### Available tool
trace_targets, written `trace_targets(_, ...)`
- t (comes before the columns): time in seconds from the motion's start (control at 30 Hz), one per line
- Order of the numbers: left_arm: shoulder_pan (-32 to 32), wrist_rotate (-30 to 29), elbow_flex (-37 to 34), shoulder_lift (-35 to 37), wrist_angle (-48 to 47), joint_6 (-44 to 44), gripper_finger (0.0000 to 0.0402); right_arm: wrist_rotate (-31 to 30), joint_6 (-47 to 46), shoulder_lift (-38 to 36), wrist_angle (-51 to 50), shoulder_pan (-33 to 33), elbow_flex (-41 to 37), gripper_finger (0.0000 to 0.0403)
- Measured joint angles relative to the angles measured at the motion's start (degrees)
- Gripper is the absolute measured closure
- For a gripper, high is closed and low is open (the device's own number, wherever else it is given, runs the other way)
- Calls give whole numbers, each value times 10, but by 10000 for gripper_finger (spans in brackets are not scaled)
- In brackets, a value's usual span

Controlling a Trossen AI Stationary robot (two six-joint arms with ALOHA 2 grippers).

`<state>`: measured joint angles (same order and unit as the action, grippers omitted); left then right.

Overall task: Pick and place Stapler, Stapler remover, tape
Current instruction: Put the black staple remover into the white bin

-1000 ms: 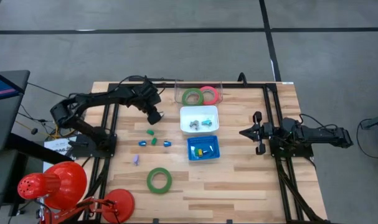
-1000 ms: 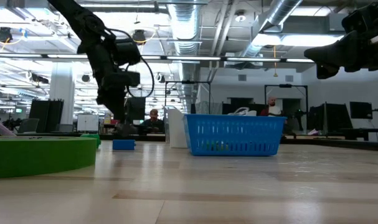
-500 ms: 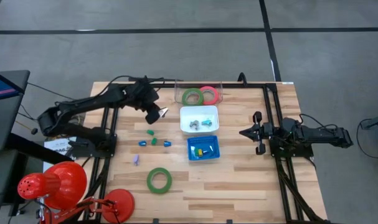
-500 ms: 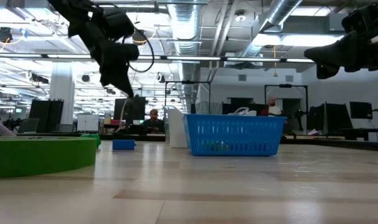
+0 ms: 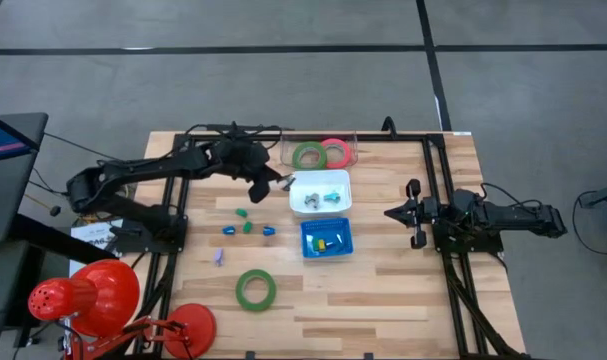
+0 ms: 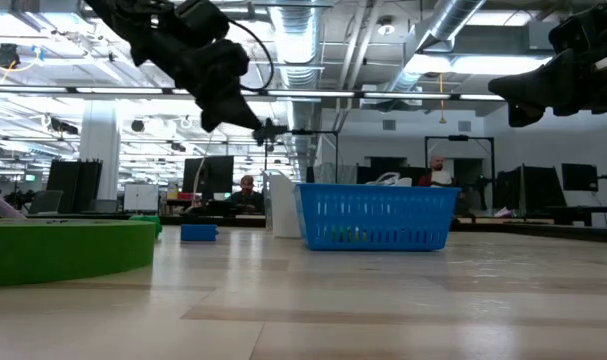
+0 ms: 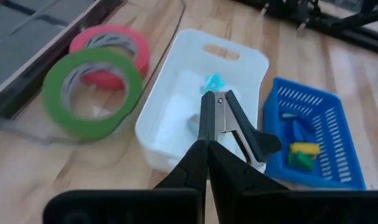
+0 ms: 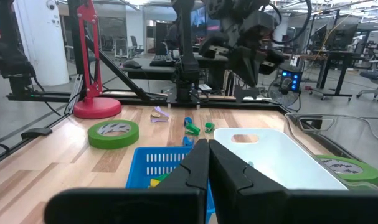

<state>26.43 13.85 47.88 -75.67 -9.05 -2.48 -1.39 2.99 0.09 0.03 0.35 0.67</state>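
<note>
A: Left wrist view: the left gripper [image 7: 207, 146] is clamped on a small metal staple remover with black handles [image 7: 229, 121], held above the white plastic bin [image 7: 176, 118].

B: It looks light, stiff and slick, so the pinch at its jaw end suits. The right gripper [image 5: 415, 214] waits closed, empty.

Two dark arms on show — matte black links all the way, boxy joint housings, thin black cables looping loose along the left arm [image 5: 173, 165]. The right arm [image 5: 503, 218] is the same black build, chunky at the wrist. Each ends in two slim, tapered black fingers [image 7: 195, 165] — plain, no markings visible.
</note>
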Motion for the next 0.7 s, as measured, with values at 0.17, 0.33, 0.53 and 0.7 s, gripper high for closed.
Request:
trace_targets(0.17, -10, 9, 0, -43, 74, -15, 399, 0, 0, 0, 0, 0, 0, 402)
trace_targets(0.33, -14, 16, 0, -85, 128, -26, 399, 0, 0, 0, 0, 0, 0, 402)
trace_targets(0.53, -16, 15, 0, -118, 148, -27, 399, 0, 0, 0, 0, 0, 0, 402)
trace_targets(0.7, -18, 15, 0, -123, 154, -22, 399, 0, 0, 0, 0, 0, 0, 402)
